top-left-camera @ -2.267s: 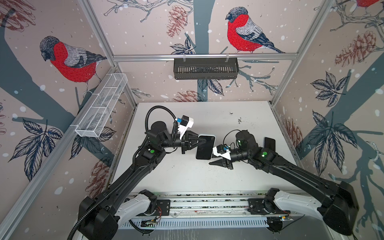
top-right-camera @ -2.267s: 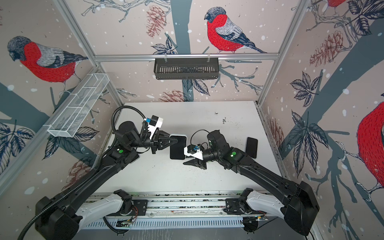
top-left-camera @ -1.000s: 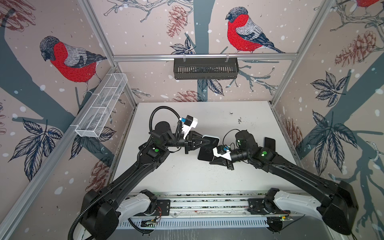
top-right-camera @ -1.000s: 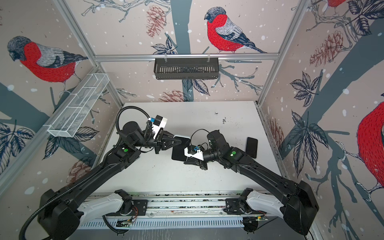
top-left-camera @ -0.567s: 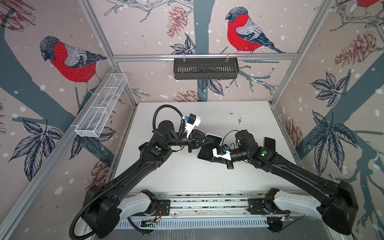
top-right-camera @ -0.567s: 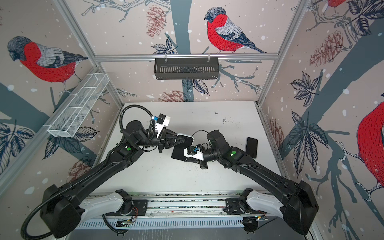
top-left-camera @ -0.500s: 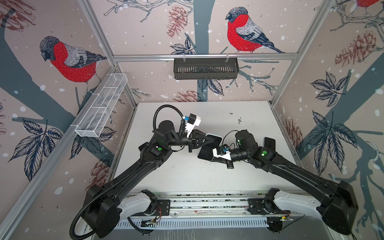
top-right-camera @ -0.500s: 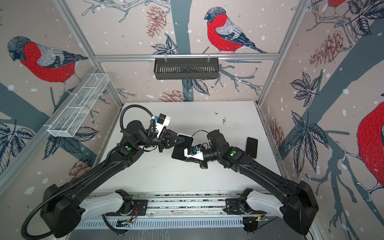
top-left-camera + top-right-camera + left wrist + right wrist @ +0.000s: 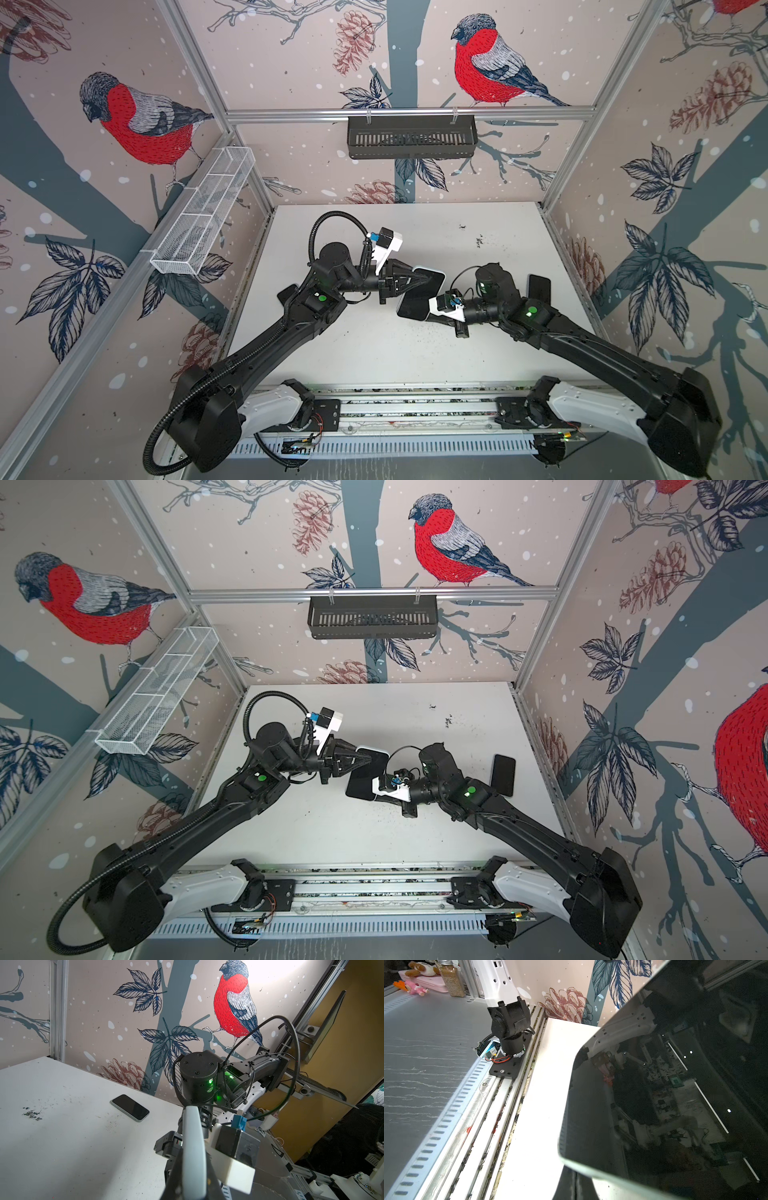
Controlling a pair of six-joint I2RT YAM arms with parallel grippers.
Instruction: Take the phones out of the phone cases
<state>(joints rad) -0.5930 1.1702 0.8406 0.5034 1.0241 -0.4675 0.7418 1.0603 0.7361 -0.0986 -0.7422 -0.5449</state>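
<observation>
The phone (image 9: 417, 294) (image 9: 362, 777), dark screen up in a pale phone case (image 9: 193, 1142), hangs tilted above the table between both arms. My left gripper (image 9: 422, 279) (image 9: 192, 1160) is shut across the far end of the case, which I see edge-on in the left wrist view. My right gripper (image 9: 434, 308) (image 9: 577, 1185) is at the near right edge with its fingers together. Its tips are hidden behind the case's pale rim (image 9: 591, 1169), so I cannot tell whether they pinch it. The screen (image 9: 675, 1095) fills about the right half of the right wrist view.
A second dark phone (image 9: 539, 286) (image 9: 130, 1107) lies flat near the right wall. The white table (image 9: 374, 353) has dark crumbs at the back. A black basket (image 9: 411, 137) hangs on the back wall and a white wire rack (image 9: 203, 216) on the left wall.
The right gripper's jaws have closed at the phone's near edge. The left gripper has moved its end a little to the right, so the phone is more tilted.
</observation>
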